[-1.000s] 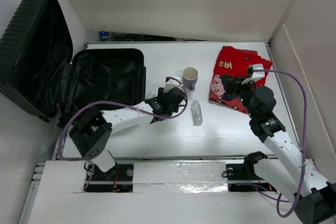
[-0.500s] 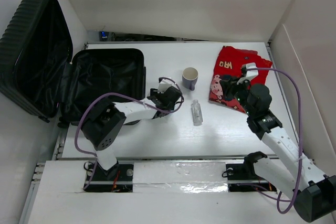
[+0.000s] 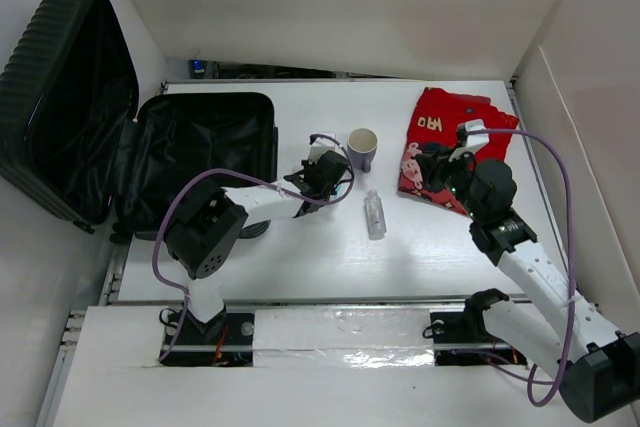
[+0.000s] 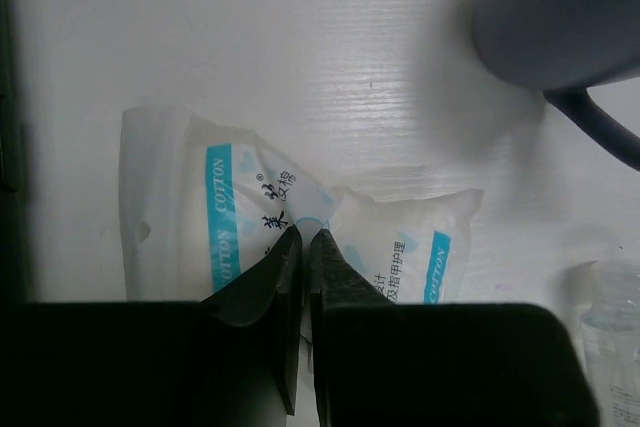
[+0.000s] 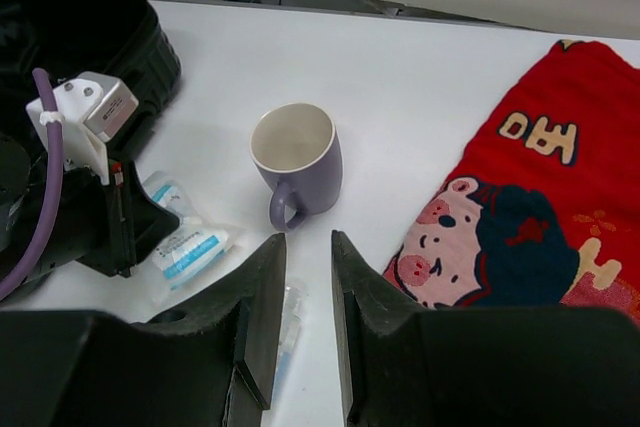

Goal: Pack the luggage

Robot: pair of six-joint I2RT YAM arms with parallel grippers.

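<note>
The luggage (image 3: 205, 147) lies open at the left of the table, its ribbed lid (image 3: 60, 87) propped up against the wall; its edge also shows in the right wrist view (image 5: 100, 37). My left gripper (image 3: 324, 173) (image 4: 307, 234) is shut on a clear packet of cotton pads with blue stripes (image 4: 220, 217) (image 5: 186, 243), pinching its middle just right of the suitcase. My right gripper (image 3: 436, 163) (image 5: 307, 237) is slightly open and empty, held above the table between the mug and the red cloth.
A purple mug (image 3: 362, 148) (image 4: 560, 17) (image 5: 296, 159) stands just beyond the packet. A small clear bottle (image 3: 374, 215) (image 4: 612, 319) (image 5: 292, 309) lies to its near side. A folded red cloth with a cartoon print (image 3: 452, 135) (image 5: 530, 197) lies at the back right.
My left gripper has shifted a little away from me toward the mug, and the left arm's elbow has folded closer in. The right arm has barely moved.
</note>
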